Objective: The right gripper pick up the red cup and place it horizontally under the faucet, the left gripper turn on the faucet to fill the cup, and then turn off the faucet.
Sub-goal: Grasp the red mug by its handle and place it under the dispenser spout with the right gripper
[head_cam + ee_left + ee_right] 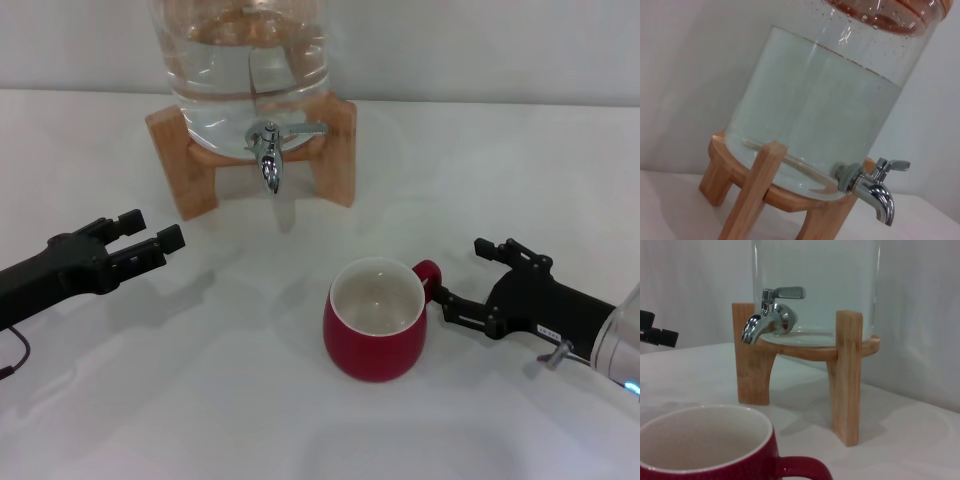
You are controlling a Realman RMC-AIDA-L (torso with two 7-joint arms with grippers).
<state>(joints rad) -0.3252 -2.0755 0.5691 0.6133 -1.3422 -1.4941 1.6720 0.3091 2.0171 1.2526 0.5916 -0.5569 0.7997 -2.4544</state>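
Red cup (375, 325), lower centre: rigid, glossy, likely slippery; right gripper (462, 281), spread wide, flanks its handle (428, 275).

The faucet (271, 150) at upper centre is bright polished chrome, mirror-smooth. Behind it the jug (245, 60) is clear glass, wet-looking, on a stand (335, 150) of pale, matt, smooth-sanded wood. The red cup (376, 320) at lower centre is glossy glazed ceramic, white inside. My bench (200, 400) is smooth matt white.
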